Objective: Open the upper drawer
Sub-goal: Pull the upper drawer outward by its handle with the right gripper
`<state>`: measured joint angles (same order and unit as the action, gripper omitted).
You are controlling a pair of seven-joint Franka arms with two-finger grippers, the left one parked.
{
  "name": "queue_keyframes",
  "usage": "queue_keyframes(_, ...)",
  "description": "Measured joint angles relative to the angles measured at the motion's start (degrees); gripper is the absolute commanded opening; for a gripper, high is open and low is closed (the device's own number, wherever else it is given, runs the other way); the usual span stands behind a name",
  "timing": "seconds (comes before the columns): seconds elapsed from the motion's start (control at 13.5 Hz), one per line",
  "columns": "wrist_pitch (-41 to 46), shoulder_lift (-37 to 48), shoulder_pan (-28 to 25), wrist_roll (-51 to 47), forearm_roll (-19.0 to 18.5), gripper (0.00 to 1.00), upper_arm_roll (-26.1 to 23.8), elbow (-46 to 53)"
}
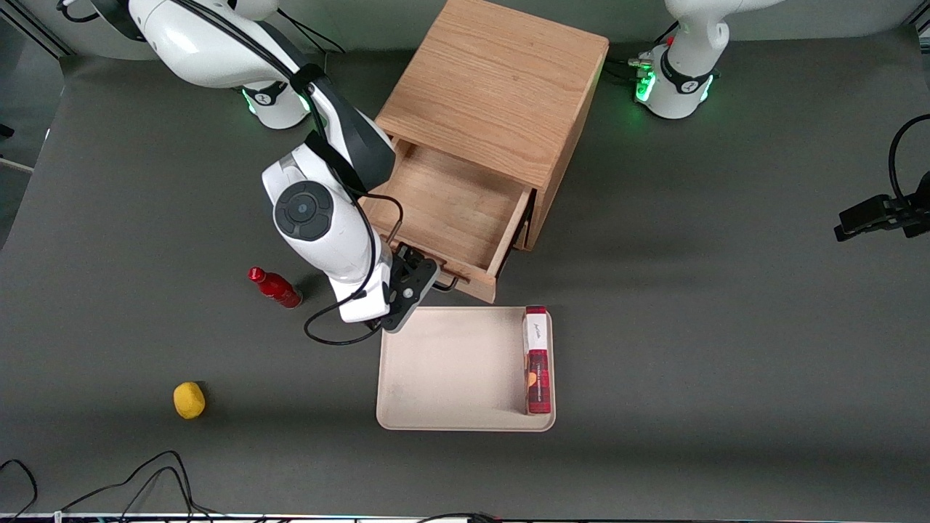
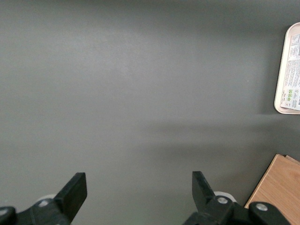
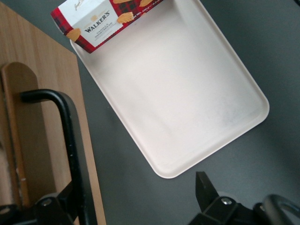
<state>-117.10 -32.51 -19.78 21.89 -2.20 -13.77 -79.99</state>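
The upper drawer point(image 1: 450, 211) of the light oak cabinet point(image 1: 494, 94) stands pulled well out, and its shallow wooden tray holds nothing. Its flat front point(image 3: 42, 117) carries a black wire bar handle point(image 3: 70, 136). My right gripper point(image 1: 418, 280) sits at that handle point(image 1: 447, 283), in front of the drawer. The gripper point(image 3: 136, 197) is open, its jaws spread wide. The handle bar runs close beside one finger point(image 3: 61, 204); the other finger point(image 3: 206, 187) hangs over the dark table, apart from the bar.
A cream tray point(image 1: 436, 378) lies just in front of the open drawer, nearer the front camera, with a red tartan biscuit box point(image 1: 538, 359) along one side. A red bottle point(image 1: 276, 288) and a yellow lemon point(image 1: 189, 400) lie toward the working arm's end.
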Motion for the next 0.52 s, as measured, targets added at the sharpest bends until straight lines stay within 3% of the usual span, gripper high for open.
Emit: queue_keyframes(0.52,-0.85,-0.58,0.00,0.00,-0.03,1.00,1.34,1.12)
